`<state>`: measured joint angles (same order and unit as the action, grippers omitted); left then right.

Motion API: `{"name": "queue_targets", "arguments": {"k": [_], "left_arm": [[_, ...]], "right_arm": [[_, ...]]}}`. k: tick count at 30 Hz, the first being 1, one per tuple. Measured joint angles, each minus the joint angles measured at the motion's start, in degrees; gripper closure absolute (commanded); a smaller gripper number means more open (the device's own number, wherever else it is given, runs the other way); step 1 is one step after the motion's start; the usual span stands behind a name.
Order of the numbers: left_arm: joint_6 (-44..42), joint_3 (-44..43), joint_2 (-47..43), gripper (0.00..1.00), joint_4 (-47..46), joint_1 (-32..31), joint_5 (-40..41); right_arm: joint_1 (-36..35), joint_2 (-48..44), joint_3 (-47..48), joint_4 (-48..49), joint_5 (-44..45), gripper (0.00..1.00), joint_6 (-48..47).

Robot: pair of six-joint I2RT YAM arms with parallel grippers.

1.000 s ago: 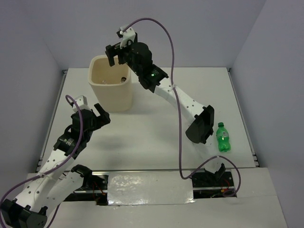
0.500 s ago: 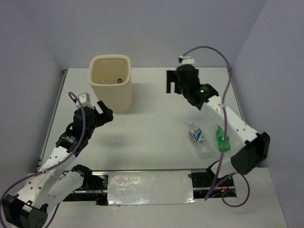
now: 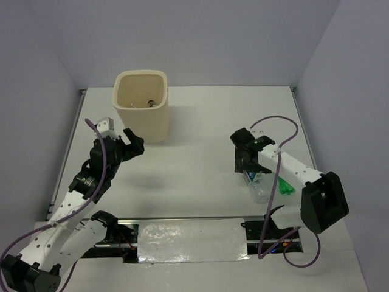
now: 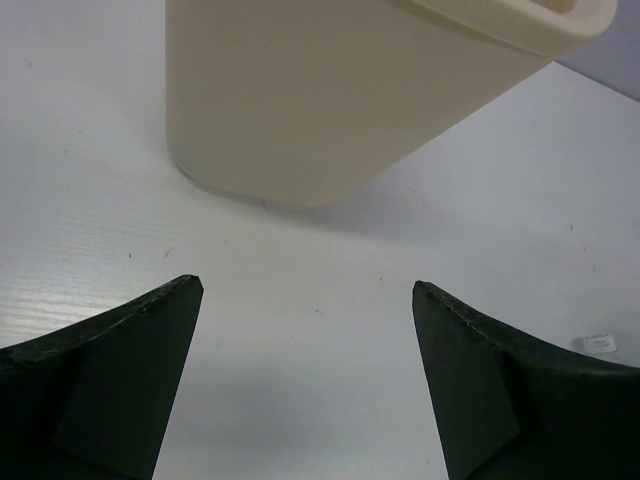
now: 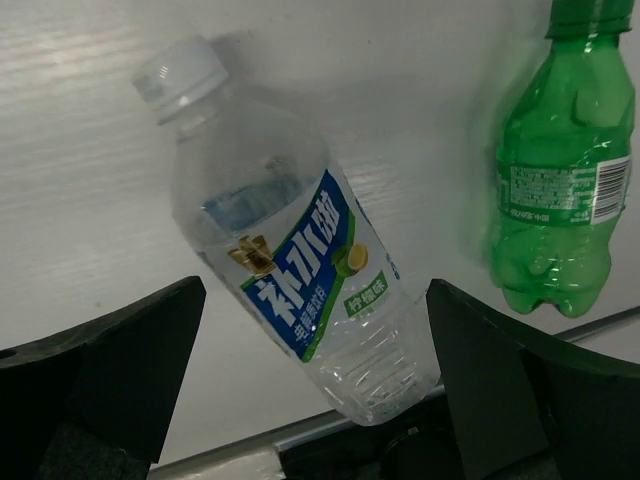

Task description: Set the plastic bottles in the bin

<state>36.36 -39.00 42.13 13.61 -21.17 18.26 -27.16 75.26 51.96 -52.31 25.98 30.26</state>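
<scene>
A clear bottle with a blue label [image 5: 300, 270] lies on its side on the white table, cap pointing away; it also shows in the top view [image 3: 260, 187]. My right gripper [image 5: 315, 300] is open and hangs low over it, one finger on each side, not touching; in the top view the right gripper [image 3: 248, 165] covers the bottle's cap end. A green soda bottle [image 5: 560, 190] lies just right of it, partly hidden by the arm in the top view [image 3: 286, 188]. The cream bin [image 3: 141, 106] stands at the far left, with a small dark item inside. My left gripper [image 3: 135, 143] is open and empty near the bin's base [image 4: 350, 90].
The table's near edge with a metal rail [image 5: 250, 450] runs just below the clear bottle. Grey walls close in the table on three sides. The right arm's purple cable [image 3: 276, 121] loops above the table's right part.
My right arm has swung from above the bin to the right and come down low over the clear bottle. The left arm has hardly moved.
</scene>
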Motion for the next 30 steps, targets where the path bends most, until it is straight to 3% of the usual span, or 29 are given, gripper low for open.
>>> {"name": "queue_targets", "arguments": {"k": [7,11,13,20,25,30], "left_arm": [[-0.15,0.0,-1.09,0.01,-0.13,0.0,0.37],[-0.15,0.0,-1.07,0.01,0.0,0.0,0.94],[-0.15,0.0,-1.07,0.01,0.13,0.0,1.22],[-0.04,0.0,-1.18,0.01,0.57,0.0,2.62],[0.44,0.0,-1.88,0.01,1.2,0.0,3.26],[2.1,-0.39,-1.92,0.01,4.24,0.0,3.89]], "right_arm": [[4.55,8.57,-2.54,2.43,-3.28,0.04,-0.9],[5.2,11.87,-1.99,4.66,-5.7,0.44,-3.32],[5.18,11.61,-0.55,4.83,-7.02,0.53,-4.52],[1.95,5.9,10.45,8.63,-13.25,0.56,-8.57],[-6.4,3.32,26.67,21.88,-13.84,0.59,-11.76],[-11.54,10.69,42.32,37.09,-15.3,0.61,-13.14]]}}
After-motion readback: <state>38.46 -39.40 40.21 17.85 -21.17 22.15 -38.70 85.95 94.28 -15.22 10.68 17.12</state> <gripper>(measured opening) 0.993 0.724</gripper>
